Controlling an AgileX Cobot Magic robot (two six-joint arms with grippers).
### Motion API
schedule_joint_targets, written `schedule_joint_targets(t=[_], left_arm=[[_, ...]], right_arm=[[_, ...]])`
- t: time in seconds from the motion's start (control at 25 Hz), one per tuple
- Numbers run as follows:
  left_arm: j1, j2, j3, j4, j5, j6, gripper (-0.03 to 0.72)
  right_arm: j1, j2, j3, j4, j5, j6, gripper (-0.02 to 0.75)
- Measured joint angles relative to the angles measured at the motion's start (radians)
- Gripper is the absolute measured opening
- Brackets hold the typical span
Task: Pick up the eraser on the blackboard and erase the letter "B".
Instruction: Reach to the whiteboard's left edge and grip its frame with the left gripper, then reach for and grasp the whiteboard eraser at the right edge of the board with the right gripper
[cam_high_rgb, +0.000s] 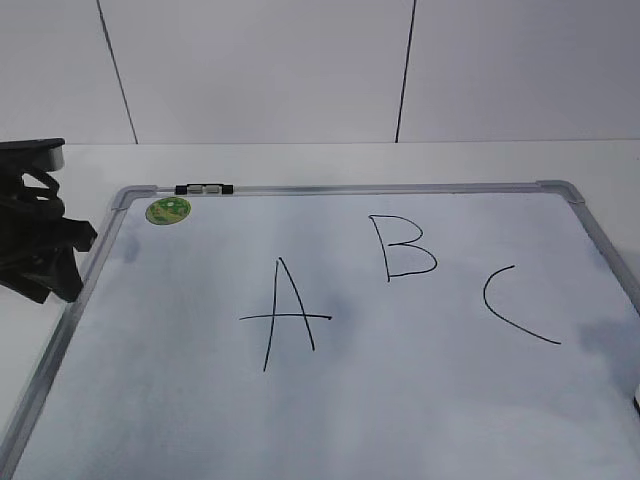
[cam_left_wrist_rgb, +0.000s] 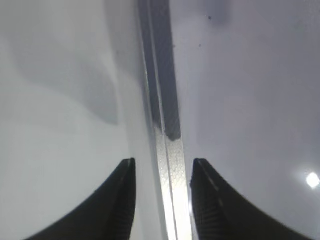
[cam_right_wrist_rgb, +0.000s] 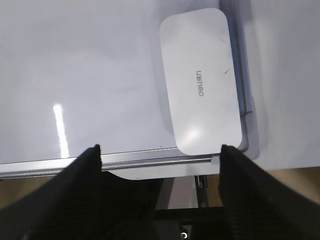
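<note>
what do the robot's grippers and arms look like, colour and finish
The left gripper has two matte black fingers, curved and tapering, with finely ribbed inner faces. The right gripper has the same black, broad, wedge-shaped fingers. In the exterior view the left arm is a black angular body with a grey edge on top. No cables or markings show.

Looks like a lab or test bench — plain white panelled wall (cam_high_rgb: 300, 70), white table (cam_high_rgb: 400, 160), a blackboard (cam_high_rgb: 400, 400) laid flat for lettering.
</note>
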Motion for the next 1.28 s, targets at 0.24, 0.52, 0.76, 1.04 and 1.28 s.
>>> schedule_joint_targets(t=[0.24,0.52,0.76,1.04,1.28], left_arm=[[0.000,0.018,-0.001,0.000,-0.013,0.000,0.249],[0.000,0.076,-0.001,0.000,-0.013,0.000,0.246],[0.000,0.080,-0.007,0.000,-0.013,0.000,0.244],[0.000,0.080,-0.008,0.006,-0.011,0.000,0.243],[0.000,0.081,-0.008,0.008,-0.011,0.000,0.210]], right_arm=[[0.000,0.002,0.000,0.000,0.000,0.000,0.581],[0.000,0.002,0.000,0.000,0.000,0.000,0.581],[0.000,0.002,0.000,-0.002,0.000,-0.002,0.581],[0.000,0.002,0.000,-0.023,0.000,-0.002,0.581],[0.000,0.002,0.000,-0.023,-0.002,-0.002,0.581]])
